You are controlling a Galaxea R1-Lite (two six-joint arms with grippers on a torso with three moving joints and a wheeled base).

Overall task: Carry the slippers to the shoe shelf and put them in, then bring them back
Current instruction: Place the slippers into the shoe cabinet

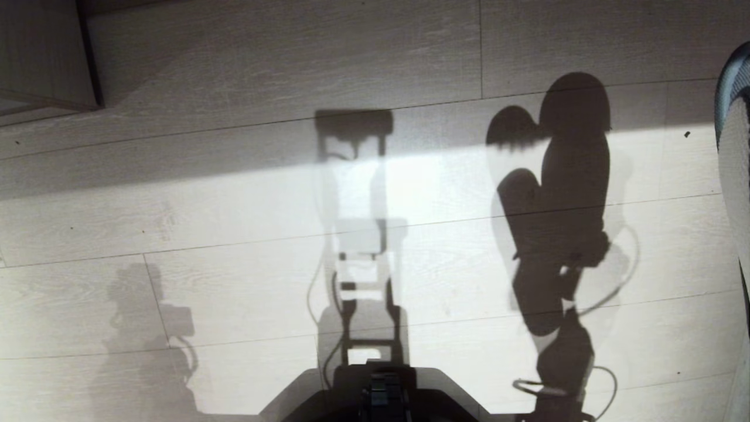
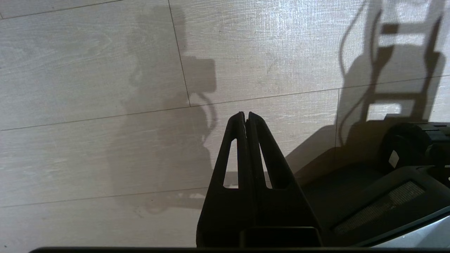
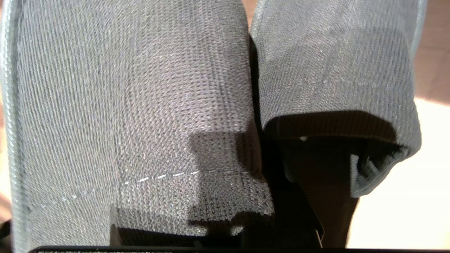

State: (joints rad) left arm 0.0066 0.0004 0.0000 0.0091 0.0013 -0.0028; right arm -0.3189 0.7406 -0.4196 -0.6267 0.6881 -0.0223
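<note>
**Steady now: a carried pair wants a firm pinch and a smooth ride**

Up close in the right wrist view, the slippers (image 3: 182, 105) fill nearly everything: two dark grey-blue knit uppers hanging side by side, touching along their inner edges, with a lighter sole edge down the outer side of one. The right end effector (image 3: 267, 196) is pressed together on them, its dark fingers running in between the pair near the open heel ends, so both hang from one pinch. In the head view only an edge of one slipper (image 1: 735, 146) shows at the far right; its shadow (image 1: 556, 193) lies on the pale plank floor (image 1: 234, 223), well apart from it, so I judge the pair is held up off the floor.

The step in hand looks like the carry. Doing it well means holding that pinch tight, since soft fabric can creep out of a narrow grip, and keeping the arm quiet so the loose toes do not swing. Whether both slippers are caught equally deep is hard to tell, as the fabric covers the fingertips; the further one may be the weaker hold.

A corner of grey-brown wood-grain furniture (image 1: 41, 53) shows at the head view's upper left; I cannot say it is the shoe shelf. The left end effector (image 2: 246, 121) hangs beside the robot base (image 2: 369, 196), fingers pressed together, holding nothing.
</note>
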